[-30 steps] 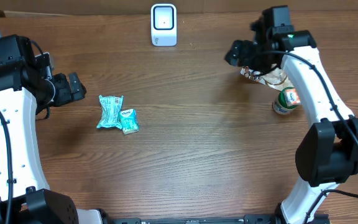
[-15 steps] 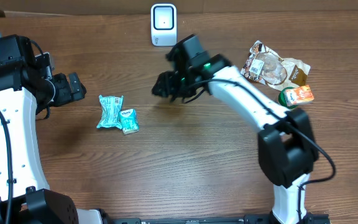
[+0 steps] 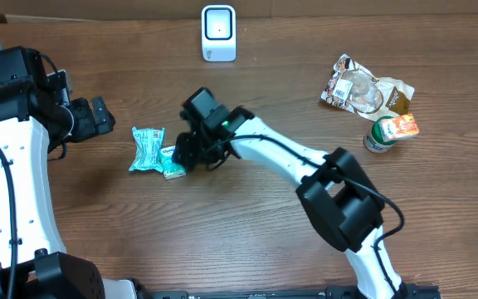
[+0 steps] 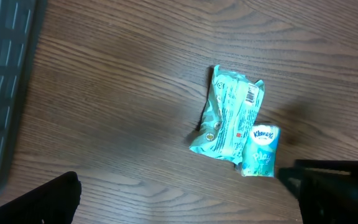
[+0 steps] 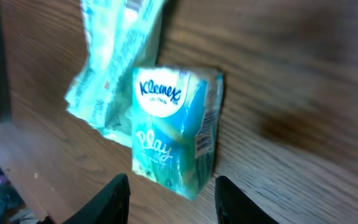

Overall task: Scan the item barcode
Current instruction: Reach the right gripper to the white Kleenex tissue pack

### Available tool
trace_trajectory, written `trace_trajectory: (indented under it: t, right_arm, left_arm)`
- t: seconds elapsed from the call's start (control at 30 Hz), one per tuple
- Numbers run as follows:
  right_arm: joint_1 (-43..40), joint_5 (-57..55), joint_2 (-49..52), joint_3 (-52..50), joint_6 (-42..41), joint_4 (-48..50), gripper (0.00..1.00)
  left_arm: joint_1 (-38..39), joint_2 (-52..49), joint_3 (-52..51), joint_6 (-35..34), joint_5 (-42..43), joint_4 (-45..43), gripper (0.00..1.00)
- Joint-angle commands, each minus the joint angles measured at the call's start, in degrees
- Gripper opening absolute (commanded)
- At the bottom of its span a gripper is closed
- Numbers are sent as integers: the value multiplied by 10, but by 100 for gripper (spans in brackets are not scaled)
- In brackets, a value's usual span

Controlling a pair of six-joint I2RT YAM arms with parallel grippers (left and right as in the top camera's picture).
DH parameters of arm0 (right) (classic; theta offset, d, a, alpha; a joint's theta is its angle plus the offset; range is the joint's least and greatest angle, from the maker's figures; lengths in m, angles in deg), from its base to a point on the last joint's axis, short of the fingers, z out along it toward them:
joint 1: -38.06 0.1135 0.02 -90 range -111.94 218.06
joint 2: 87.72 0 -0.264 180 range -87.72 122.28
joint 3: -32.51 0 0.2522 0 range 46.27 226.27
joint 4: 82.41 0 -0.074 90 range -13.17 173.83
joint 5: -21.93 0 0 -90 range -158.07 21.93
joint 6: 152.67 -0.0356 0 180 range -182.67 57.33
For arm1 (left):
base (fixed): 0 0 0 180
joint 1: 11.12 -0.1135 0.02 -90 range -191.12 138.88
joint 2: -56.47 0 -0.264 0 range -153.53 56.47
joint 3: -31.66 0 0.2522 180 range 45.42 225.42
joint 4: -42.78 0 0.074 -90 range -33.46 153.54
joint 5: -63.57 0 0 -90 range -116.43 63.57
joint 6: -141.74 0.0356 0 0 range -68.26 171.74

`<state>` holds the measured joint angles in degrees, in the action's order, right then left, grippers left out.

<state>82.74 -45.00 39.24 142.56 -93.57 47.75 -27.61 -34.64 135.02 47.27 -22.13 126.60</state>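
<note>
A small teal Kleenex tissue pack (image 3: 173,162) lies flat on the wooden table, touching a crumpled teal wrapper (image 3: 147,148) on its left. My right gripper (image 3: 186,152) reaches across from the right and hovers over the pack. In the right wrist view the gripper (image 5: 173,202) stands open, one finger (image 5: 112,200) on each side of the lower end of the pack (image 5: 173,140), with gaps showing. A barcode shows on the pack's side. My left gripper (image 3: 98,116) waits wide open left of the wrapper (image 4: 229,115), holding nothing. The white scanner (image 3: 219,33) stands at the back.
A crinkled snack bag (image 3: 363,90) and a green-lidded jar with a small orange box on top lie at the far right. A grey gridded object (image 4: 2,93) sits along the table's left edge.
My right arm swung from the far right, past the scanner, down to the tissue pack, and its jaws narrowed. The left arm has not moved.
</note>
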Motion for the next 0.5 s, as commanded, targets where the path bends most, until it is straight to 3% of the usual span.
trace_trajectory:
  t: [0.0, 0.33, 0.47]
  right_arm:
    - [15, -16, 27, -5, -24, 3, 40]
    - [19, -18, 33, -5, -39, 7, 26]
    - [19, -37, 34, -5, -51, 9, 8]
  left_arm:
    - [4, 5, 2, 2, 2, -1, 100]
    - [4, 5, 2, 2, 2, -1, 100]
    - [4, 5, 2, 2, 2, 0, 100]
